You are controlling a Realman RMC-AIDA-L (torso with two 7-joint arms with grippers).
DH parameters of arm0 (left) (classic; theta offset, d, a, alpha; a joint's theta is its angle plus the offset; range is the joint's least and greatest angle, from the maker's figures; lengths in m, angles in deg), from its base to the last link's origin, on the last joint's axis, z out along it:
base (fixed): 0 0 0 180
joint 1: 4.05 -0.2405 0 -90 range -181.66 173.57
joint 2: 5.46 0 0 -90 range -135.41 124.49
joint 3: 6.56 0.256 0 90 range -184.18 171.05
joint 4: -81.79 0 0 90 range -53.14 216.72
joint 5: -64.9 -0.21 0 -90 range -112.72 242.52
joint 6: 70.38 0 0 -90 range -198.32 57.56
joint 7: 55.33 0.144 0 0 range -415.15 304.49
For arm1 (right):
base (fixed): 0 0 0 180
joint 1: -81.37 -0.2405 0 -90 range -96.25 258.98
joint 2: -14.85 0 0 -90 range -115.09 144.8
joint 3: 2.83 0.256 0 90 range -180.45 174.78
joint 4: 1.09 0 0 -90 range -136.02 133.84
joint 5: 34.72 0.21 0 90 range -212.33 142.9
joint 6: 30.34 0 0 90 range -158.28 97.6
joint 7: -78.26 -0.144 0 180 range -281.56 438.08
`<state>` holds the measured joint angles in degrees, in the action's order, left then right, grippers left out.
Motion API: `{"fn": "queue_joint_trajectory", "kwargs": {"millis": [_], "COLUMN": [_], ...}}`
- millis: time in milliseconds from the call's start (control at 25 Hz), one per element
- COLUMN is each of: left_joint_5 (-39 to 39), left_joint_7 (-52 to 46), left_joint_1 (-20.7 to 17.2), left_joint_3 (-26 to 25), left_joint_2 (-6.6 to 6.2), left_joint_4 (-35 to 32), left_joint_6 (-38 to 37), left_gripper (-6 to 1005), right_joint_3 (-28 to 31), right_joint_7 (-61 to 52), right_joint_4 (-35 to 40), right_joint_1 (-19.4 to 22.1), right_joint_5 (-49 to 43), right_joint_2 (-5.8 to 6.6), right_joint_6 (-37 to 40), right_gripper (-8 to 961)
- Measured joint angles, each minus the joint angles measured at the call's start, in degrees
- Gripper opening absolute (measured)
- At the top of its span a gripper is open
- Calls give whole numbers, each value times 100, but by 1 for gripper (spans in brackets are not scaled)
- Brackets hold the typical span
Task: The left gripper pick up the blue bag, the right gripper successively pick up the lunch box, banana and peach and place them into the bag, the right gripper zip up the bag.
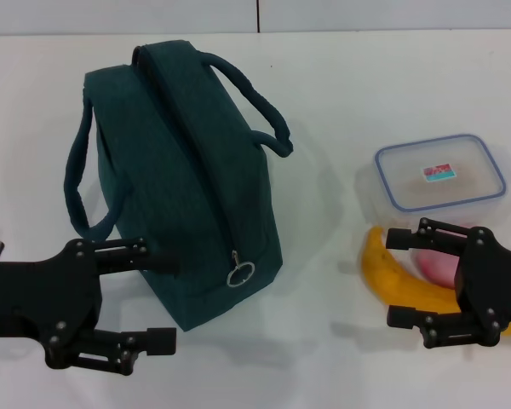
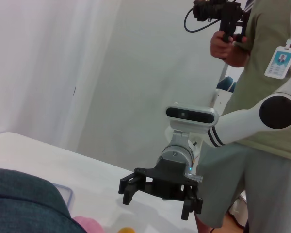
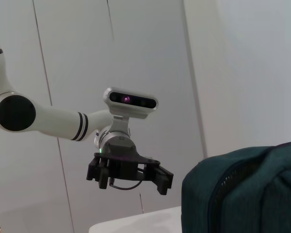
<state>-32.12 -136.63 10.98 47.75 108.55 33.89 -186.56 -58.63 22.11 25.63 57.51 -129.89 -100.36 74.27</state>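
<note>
The blue bag [image 1: 179, 187] lies on the white table [image 1: 341, 85], zipper shut, its ring pull [image 1: 240, 273] towards me. My left gripper [image 1: 165, 300] is open at the bag's near left corner, one finger beside the bag's side. My right gripper [image 1: 393, 277] is open over the near end of the banana [image 1: 390, 274]. The pink peach [image 1: 439, 266] sits behind the banana, partly hidden by the gripper. The clear lunch box [image 1: 439, 175] with a blue-rimmed lid stands just beyond. The right wrist view shows the bag [image 3: 247, 194] and the left gripper [image 3: 131, 180]. The left wrist view shows the right gripper [image 2: 160, 199].
The bag's two handles [image 1: 264, 111] stick out to its left and right. A person [image 2: 266, 97] holding a camera stands beyond the table's right side. The table's far edge meets a wall [image 1: 255, 13].
</note>
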Motion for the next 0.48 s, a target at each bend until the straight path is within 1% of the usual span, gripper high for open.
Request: {"fn": "queue_joint_trajectory", "kwargs": {"millis": [480], "left_joint_5": [3], "left_joint_7": [-5], "left_joint_1": [8], "left_joint_3": [-8], "left_joint_2": [-2], "left_joint_4": [0], "left_joint_6": [5], "left_gripper": [871], "right_joint_3": [27], "right_joint_7": [17], "right_joint_4": [0], "right_joint_1": [-7], "right_joint_5": [-2], "right_joint_2": [0], "right_joint_6": [5], "right_gripper": [867]}}
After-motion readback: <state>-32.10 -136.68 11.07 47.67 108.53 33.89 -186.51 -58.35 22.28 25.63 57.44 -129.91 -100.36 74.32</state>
